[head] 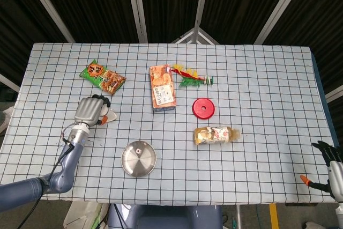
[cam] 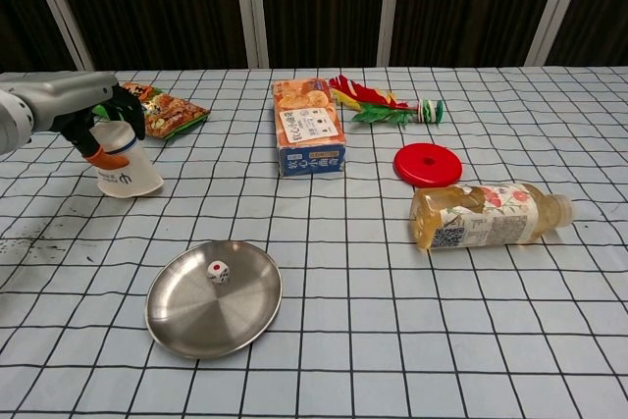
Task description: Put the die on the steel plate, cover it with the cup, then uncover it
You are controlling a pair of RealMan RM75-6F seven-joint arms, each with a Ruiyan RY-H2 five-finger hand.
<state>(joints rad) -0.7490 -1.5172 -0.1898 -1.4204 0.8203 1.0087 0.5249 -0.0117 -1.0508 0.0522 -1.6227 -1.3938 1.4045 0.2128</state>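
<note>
The white die [cam: 217, 271] lies uncovered on the round steel plate [cam: 177, 321], just behind the plate's middle; the head view shows the die [head: 138, 150] and the plate [head: 128, 164] near the table's front edge. My left hand [cam: 101, 115] grips the white paper cup [cam: 126, 168] from the side. The cup is mouth down and slightly tilted, low over or on the cloth, well left of and behind the plate. In the head view the left hand [head: 89, 111] hides most of the cup [head: 110, 116]. My right hand [head: 332, 159] hangs off the table's front right corner, holding nothing.
A snack bag [cam: 162, 110] lies just behind the cup. An orange box [cam: 310, 127], a feathered toy [cam: 378, 102], a red lid [cam: 428, 164] and a bottle lying on its side [cam: 481, 214] occupy the middle of the table.
</note>
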